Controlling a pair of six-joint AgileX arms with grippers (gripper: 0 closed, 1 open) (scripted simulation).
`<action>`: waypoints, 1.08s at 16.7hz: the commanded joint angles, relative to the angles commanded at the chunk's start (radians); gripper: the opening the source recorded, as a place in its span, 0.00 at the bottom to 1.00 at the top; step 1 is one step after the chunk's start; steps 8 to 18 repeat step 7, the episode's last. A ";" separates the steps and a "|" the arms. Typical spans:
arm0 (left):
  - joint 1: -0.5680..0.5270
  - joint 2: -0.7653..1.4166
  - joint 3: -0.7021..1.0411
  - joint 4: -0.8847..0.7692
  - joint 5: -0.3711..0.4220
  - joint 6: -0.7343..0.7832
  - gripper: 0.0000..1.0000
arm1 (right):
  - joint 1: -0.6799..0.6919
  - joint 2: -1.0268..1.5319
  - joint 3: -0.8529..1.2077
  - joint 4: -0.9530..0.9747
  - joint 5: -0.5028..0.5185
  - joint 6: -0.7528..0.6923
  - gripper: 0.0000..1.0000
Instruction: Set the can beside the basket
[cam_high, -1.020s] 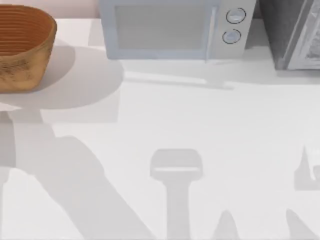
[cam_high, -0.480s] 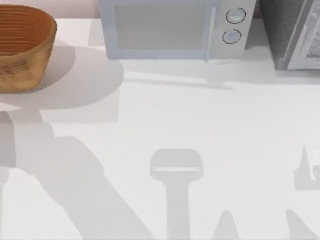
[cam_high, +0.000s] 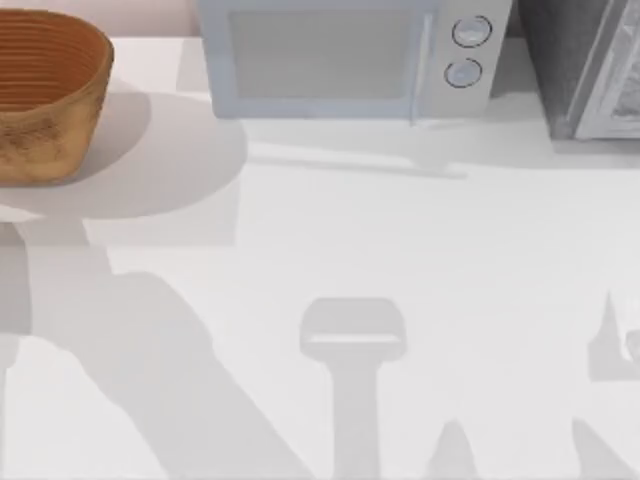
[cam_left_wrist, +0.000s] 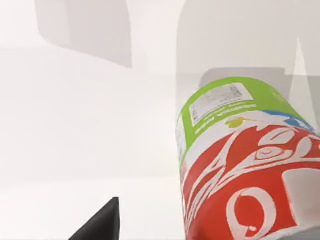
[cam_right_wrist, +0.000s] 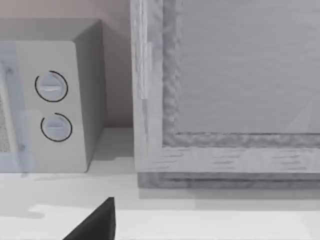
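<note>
Nothing of the task's things has moved in the top view since 1 second ago: the basket (cam_high: 45, 95) sits where it did at the table's (cam_high: 400, 250) far left corner, and the microwave (cam_high: 345, 55) stays behind the middle. Only the long grey shadow on the left side has crept slightly.

From the left wrist view, the can (cam_left_wrist: 240, 165) is very close to the camera and tilted, its green end pointing away towards the table and its red band nearest. A dark part of the left gripper (cam_left_wrist: 102, 225) juts in just beside it. Whether that gripper has hold of the can, or how far it is open, I cannot tell.

From the right wrist view, the right gripper (cam_right_wrist: 95, 222) faces the microwave's 2 dials (cam_right_wrist: 52, 107) and a grey panelled box (cam_right_wrist: 225, 90) at the back right, well apart from the basket. Its opening cannot be told either, and I judge this arm idle.

My worry is the can's lean. If the grip is off-centre or loose, it could slip or swing on the way, and a tilted release would likely tip it over. Coming in too close could also knock the basket's wall or drop the can inside.
</note>
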 joint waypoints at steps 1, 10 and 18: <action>0.001 -0.004 0.018 -0.018 0.000 -0.001 1.00 | 0.000 0.000 0.000 0.000 0.000 0.000 1.00; -0.002 -0.022 0.103 -0.130 -0.001 0.000 1.00 | 0.000 0.000 0.000 0.000 0.000 0.000 1.00; -0.002 -0.022 0.103 -0.130 -0.001 0.000 1.00 | 0.000 0.000 0.000 0.000 0.000 0.000 1.00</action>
